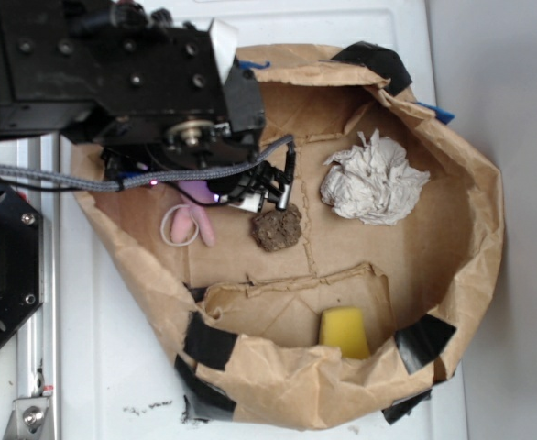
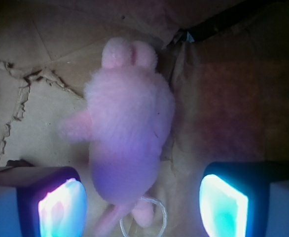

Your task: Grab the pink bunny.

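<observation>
The pink bunny (image 2: 127,133) lies flat on the brown paper floor, fuzzy and pale pink, with its cream cord loop (image 2: 143,217) and ears toward the bottom of the wrist view. In the exterior view the pink bunny (image 1: 193,213) is half covered by my arm, ears and loop showing at the left. My gripper (image 2: 143,205) is open, its two glowing pads (image 2: 63,207) standing either side of the bunny's head end without touching it. In the exterior view the gripper (image 1: 215,194) hangs over the bunny, fingers only partly hidden by the wrist.
A low torn brown paper bag (image 1: 475,229) with black tape patches walls the area. Inside lie a crumpled white paper ball (image 1: 372,181), a brown lumpy chunk (image 1: 277,228) right beside the gripper and a yellow sponge (image 1: 344,332). A paper flap (image 1: 296,284) crosses the front.
</observation>
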You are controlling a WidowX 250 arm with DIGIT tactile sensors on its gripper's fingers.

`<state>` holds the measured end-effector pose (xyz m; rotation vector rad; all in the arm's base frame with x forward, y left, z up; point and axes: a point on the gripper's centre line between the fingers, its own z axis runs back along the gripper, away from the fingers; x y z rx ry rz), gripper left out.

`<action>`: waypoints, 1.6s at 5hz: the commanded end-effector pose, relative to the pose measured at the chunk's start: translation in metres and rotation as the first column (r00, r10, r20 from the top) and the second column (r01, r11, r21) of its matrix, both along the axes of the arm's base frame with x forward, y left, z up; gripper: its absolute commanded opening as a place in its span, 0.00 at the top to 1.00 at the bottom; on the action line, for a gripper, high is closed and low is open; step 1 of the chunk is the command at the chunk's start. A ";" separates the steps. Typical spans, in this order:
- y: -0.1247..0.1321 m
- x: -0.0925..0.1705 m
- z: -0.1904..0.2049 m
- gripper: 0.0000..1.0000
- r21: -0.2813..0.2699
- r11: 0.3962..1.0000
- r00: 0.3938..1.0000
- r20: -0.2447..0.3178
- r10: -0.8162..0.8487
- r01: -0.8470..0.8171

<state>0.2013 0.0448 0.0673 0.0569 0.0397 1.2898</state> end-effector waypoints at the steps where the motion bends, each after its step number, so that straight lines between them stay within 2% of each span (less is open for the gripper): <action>1: 0.014 0.009 0.015 0.00 0.012 0.996 0.995 0.047 0.087 -0.088; 3: 0.012 0.008 0.004 0.00 0.063 0.996 0.996 0.054 0.065 -0.068; 4: 0.011 0.009 0.002 0.00 0.067 0.995 0.997 0.046 0.067 -0.070; 6: 0.002 0.006 -0.020 0.00 0.105 0.994 0.999 0.003 0.041 -0.041; 8: -0.001 0.024 -0.029 0.00 0.113 0.993 0.999 -0.015 0.036 -0.034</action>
